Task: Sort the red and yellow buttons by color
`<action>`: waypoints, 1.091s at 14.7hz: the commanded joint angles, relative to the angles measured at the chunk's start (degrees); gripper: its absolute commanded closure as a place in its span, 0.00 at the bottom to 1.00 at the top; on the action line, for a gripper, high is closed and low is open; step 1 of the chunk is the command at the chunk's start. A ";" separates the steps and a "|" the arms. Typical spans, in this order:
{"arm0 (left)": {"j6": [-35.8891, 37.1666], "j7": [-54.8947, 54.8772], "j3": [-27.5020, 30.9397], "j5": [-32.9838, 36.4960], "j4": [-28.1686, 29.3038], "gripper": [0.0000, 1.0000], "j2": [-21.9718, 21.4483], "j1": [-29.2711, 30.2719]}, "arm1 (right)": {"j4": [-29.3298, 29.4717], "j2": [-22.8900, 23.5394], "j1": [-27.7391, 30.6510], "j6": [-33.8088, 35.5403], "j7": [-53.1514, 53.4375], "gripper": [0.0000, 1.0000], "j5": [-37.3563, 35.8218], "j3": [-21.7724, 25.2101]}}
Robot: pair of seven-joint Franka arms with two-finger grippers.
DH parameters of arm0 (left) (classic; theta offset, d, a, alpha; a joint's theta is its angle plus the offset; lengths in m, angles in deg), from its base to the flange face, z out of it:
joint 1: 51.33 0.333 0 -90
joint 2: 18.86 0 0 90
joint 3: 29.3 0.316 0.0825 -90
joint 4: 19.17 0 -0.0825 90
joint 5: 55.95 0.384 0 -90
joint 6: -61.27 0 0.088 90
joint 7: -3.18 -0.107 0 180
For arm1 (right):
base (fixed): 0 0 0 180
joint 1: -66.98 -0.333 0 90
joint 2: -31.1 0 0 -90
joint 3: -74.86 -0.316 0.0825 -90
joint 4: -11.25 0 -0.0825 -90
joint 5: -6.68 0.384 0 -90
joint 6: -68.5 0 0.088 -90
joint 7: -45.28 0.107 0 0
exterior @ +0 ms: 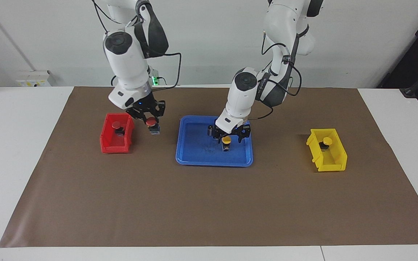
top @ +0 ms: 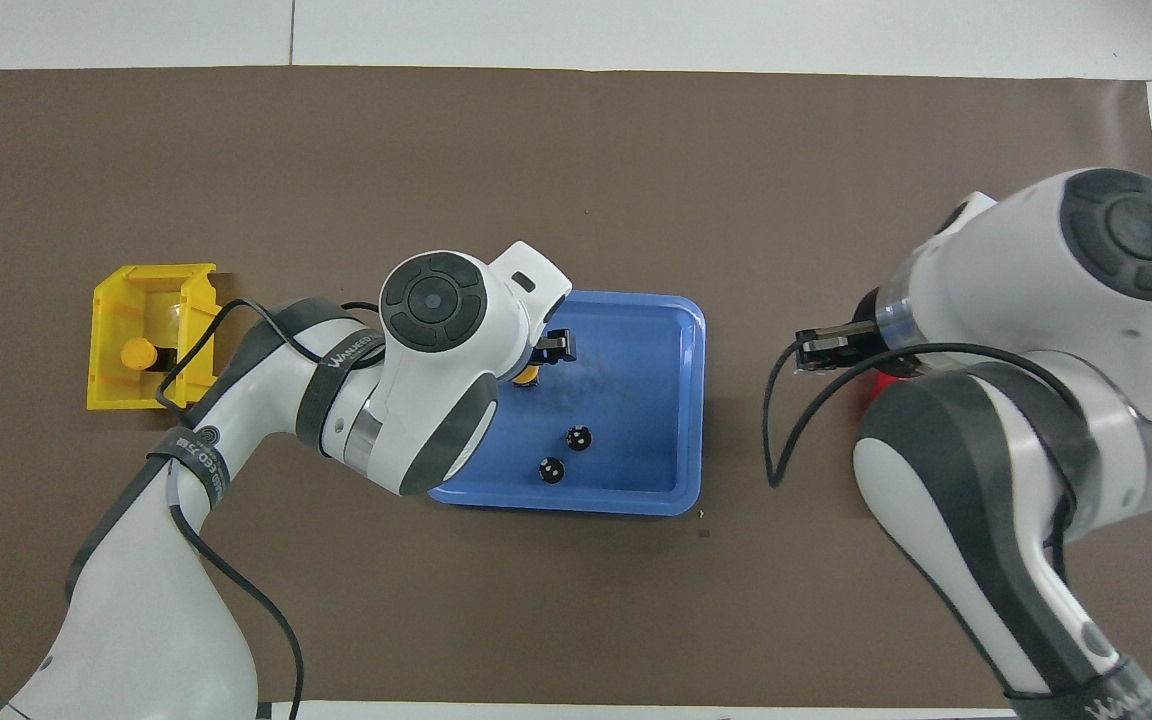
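Right claw [exterior: 152, 122] clamped on red button [exterior: 153, 123] beside red bin [exterior: 107, 139]; left claw [exterior: 227, 137] apart over yellow button [exterior: 226, 140] in blue tray [exterior: 194, 159].

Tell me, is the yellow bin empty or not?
Not empty. The yellow bin holds one yellow button, visible inside it in both views.

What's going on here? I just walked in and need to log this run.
Two arms are sorting buttons by color. The right pincer holds a red button in the air beside the red bin, which already has one red button. The left pincer is down over a yellow button in the blue tray. The yellow bin holds one yellow button.
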 commanded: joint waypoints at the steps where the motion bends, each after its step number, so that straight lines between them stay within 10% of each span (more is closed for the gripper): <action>1: 0.31 1.79 0.96 -0.85 1.38 0.52 -0.80 -1.04 | -3.10 -2.33 7.43 -0.65 -9.10 0.67 0.00 -0.84; 3: 1.45 2.49 0.96 -0.85 1.38 0.98 -0.98 -1.04 | -3.28 -2.16 9.73 -1.71 -10.79 0.67 0.00 -0.84; 9: 9.94 3.99 2.54 -1.73 -4.31 0.98 -2.81 0.44 | -10.12 0.03 11.66 -11.80 -11.93 0.67 0.00 -0.84; 16: 21.85 -12.24 3.25 5.90 -8.82 0.98 -7.57 20.11 | -14.78 -0.13 14.66 -16.47 -15.19 0.67 -1.50 -0.84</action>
